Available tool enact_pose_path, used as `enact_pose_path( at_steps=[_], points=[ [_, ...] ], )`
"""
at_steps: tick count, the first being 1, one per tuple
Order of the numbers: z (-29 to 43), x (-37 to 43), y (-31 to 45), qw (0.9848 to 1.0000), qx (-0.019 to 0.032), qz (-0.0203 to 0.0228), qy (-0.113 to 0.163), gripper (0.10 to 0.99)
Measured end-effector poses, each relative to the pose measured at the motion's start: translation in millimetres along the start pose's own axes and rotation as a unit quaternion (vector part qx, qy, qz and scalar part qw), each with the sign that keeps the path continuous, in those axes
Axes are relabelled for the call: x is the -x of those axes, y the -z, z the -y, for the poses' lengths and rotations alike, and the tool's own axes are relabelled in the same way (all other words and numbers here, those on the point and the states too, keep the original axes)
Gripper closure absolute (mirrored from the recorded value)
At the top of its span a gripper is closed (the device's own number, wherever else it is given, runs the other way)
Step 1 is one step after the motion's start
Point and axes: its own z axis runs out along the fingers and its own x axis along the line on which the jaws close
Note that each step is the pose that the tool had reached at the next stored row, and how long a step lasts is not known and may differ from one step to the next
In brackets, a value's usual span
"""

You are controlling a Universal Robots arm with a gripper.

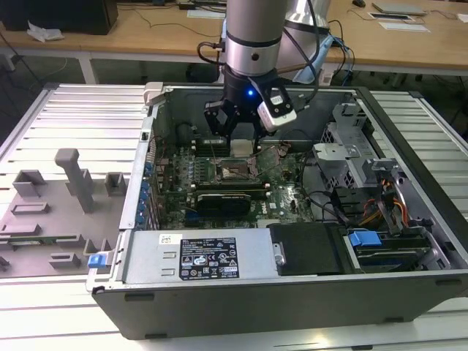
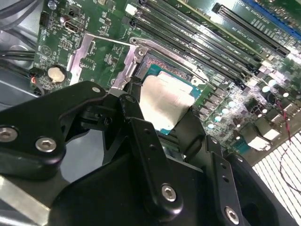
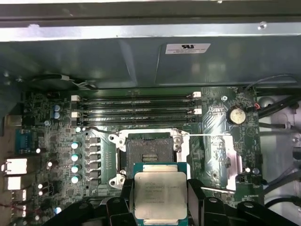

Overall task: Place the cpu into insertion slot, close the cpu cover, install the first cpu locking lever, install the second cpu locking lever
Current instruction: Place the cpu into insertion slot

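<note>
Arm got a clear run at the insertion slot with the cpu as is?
Probably yes: the insertion slot lies open with the cpu cover swung aside, and nothing sits between it and the cpu held in the jaws close by.

Exterior view looks down; both wrist views closely share, apparently, the insertion slot (image 3: 148, 147) (image 2: 164, 70).

A black label (image 1: 208, 257) with white print and a row of small marks lies on the grey power supply housing (image 1: 146, 262), with a small white sticker (image 1: 170, 238) just beside it; no word can be made out. A white label (image 3: 187, 48) sits on the case wall (image 3: 117, 61), unreadable. The cpu (image 3: 160, 189) bears faint engraved lines, perhaps a type code.
</note>
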Motion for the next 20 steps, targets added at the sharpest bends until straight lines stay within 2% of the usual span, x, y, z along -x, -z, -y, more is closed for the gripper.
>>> enact_pose_path(
  at_steps=[3, 7, 10, 16, 20],
  points=[
    [-2.0, -0.4, -5.7, 1.0, -0.0031, 0.0001, 0.0, 0.545],
    [-4.1, -0.8, -12.7, 0.9999, -0.0115, -0.001, -0.001, 0.545],
    [-4.1, -0.9, -15.6, 0.9999, -0.013, -0.0022, -0.001, 0.545],
    [-4.0, -0.9, -15.9, 0.9999, -0.0133, -0.0022, -0.001, 0.545],
    [-3.8, -0.9, -15.9, 0.9996, -0.0137, -0.0007, -0.023, 0.545]
  ],
)
